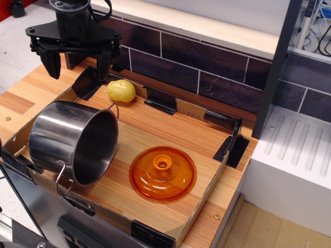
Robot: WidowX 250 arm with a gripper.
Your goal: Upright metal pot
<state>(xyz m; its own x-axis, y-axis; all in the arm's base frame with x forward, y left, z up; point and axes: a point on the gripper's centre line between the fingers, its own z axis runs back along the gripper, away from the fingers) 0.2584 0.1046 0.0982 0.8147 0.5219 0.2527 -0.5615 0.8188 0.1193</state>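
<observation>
Metal pot (75, 142) lying tipped on its side on the wooden worktop (170, 132), dark mouth facing the orange lid (163, 173) just beside it, yellow potato (121, 91) behind the pot, gripper (77, 66) hanging above the tray's back-left corner — jaws spread wide, holding nothing.

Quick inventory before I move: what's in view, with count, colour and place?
pot: 1, shiny steel, on its side at tray's left, mouth facing right
lid: 1, orange, flat on tray floor right of pot
potato: 1, yellow, tray's back edge
tray: 1, cardboard rim with black tape, on wooden counter
white rack: 1, far right
gripper: 1, black, open, above tray's back-left corner, holding nothing
</observation>
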